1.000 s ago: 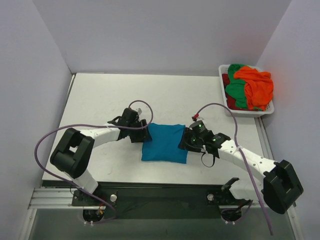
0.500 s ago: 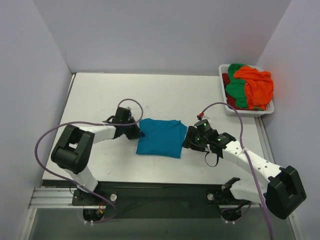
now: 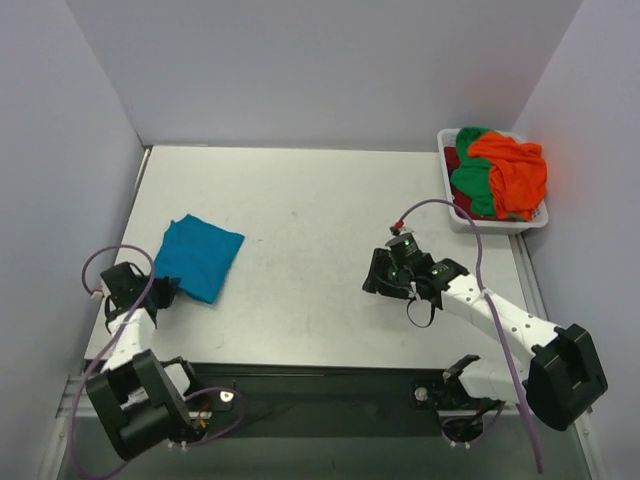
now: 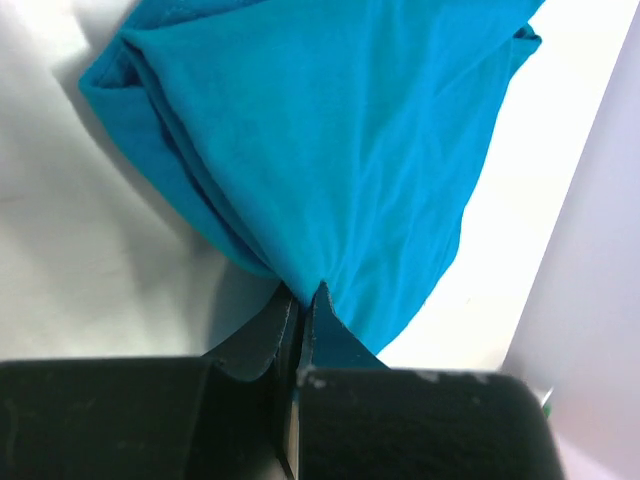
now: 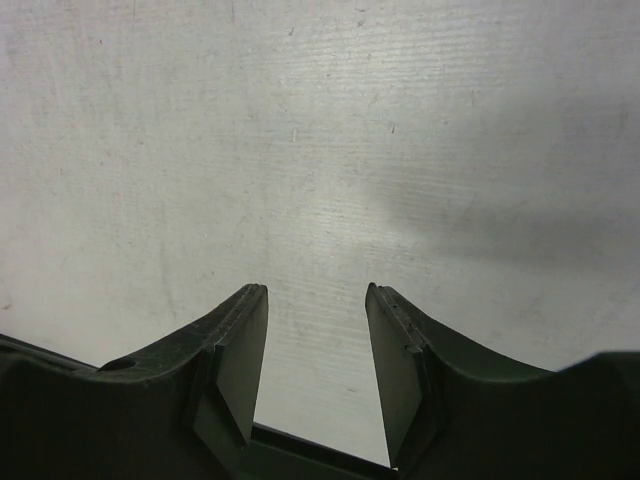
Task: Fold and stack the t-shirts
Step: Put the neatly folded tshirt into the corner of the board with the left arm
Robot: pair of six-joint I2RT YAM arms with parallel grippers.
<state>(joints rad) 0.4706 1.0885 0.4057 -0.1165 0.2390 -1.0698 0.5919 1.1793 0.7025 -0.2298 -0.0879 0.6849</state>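
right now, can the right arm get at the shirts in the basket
Probably yes. The right tool is open and empty over the table, with nothing between it and the basket at the far right. The shirts heap above the rim, so a top grab looks free.

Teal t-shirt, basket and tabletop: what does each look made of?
Teal t-shirt: soft matte knit fabric, probably cotton jersey; it creases and lies in limp folded layers. Basket: white, apparently moulded plastic, with walls that look slotted. Tabletop: hard, matte off-white, faintly scuffed; laminate or painted board, unclear.
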